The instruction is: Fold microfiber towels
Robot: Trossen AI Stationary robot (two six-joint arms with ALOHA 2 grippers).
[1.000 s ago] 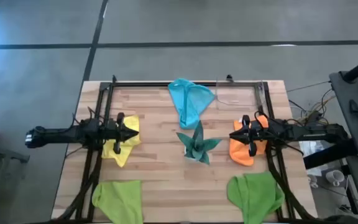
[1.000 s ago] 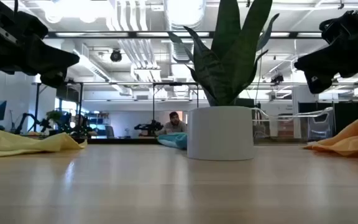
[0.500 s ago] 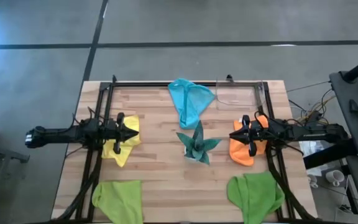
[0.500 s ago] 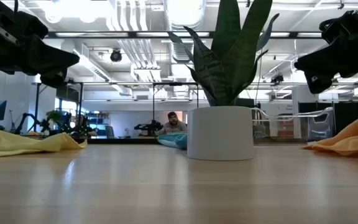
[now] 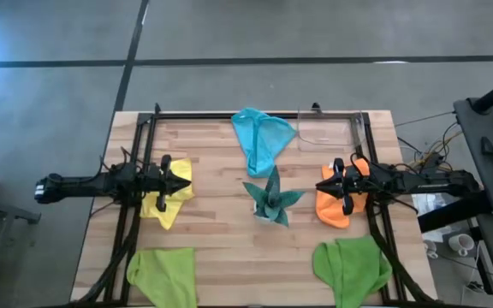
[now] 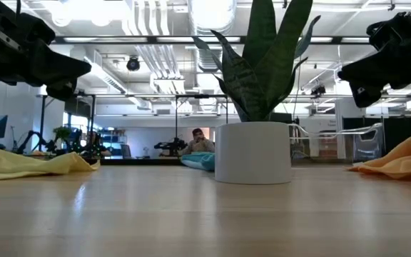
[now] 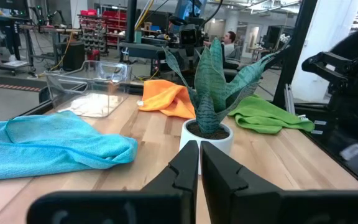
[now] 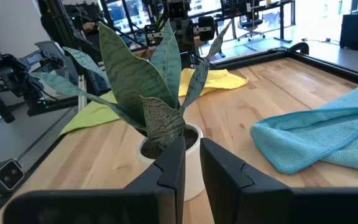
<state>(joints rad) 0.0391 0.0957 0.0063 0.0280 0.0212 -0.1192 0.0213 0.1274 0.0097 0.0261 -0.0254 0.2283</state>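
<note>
Tabletop [image 5: 212, 231]: pale wood planks, smooth, satin. Towels [image 5: 262, 137]: soft matt cloth, fine nap. Pot [image 7: 207, 138]: white, smooth, matt. Tray [image 7: 86, 84]: clear glossy plastic.

Both arms are matte black, slim and tubular, built of rounded joint housings. The left arm [image 5: 92, 183] ends in a rounded cap at its outer end. The right arm [image 5: 418, 180] has thin cables trailing beside it. Each left pincer [image 7: 199, 163] finger is a flat, dark, angular wedge that tapers to a squared tip. The right pincer [image 8: 191, 155] has the same blocky black fingers with bevelled edges and a plain, unmarked surface.
</note>
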